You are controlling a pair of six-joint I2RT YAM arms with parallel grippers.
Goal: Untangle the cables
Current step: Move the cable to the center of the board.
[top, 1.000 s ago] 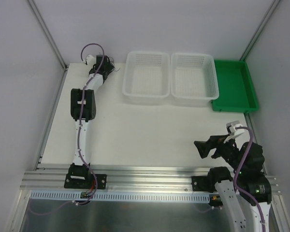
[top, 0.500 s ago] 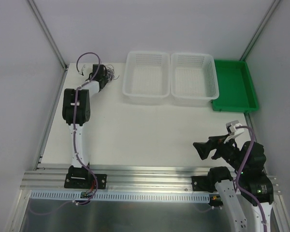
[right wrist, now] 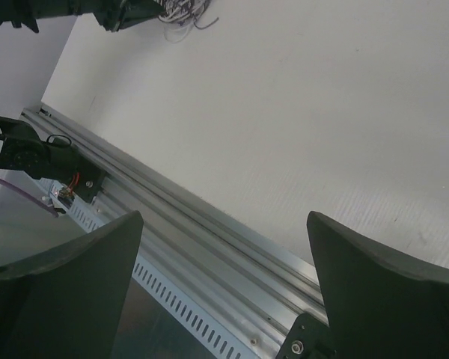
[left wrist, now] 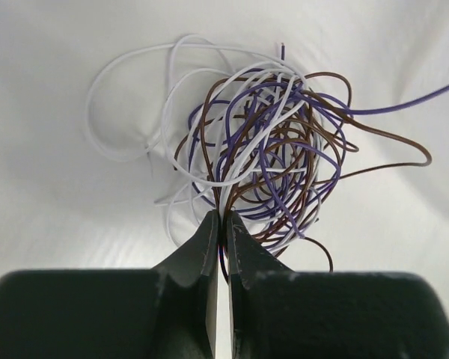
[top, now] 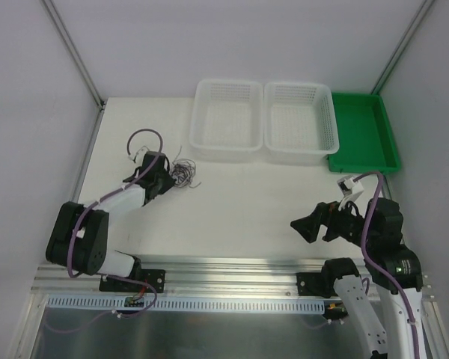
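The cables (left wrist: 262,157) are a small tangled ball of thin white, brown and purple wires. The ball lies on the white table, left of the middle, in the top view (top: 184,173). My left gripper (left wrist: 223,222) is shut on a few strands at the near edge of the ball, and loose loops spread out beyond its tips. From above, the left gripper (top: 166,179) sits just left of the bundle. My right gripper (top: 302,226) hovers open and holding nothing at the near right, far from the cables. The right wrist view shows the bundle (right wrist: 185,10) at its top edge, beyond the open right gripper (right wrist: 224,258).
Two white mesh baskets (top: 226,83) (top: 299,85) stand side by side at the back. A green tray (top: 363,131) is to their right. An aluminium rail (top: 232,271) runs along the near edge. Frame posts rise at both back corners.
My left gripper has shut on the cables at the far left corner and pulled back toward me, bringing the bundle to the mid-left of the table. The right arm has shifted slightly left.
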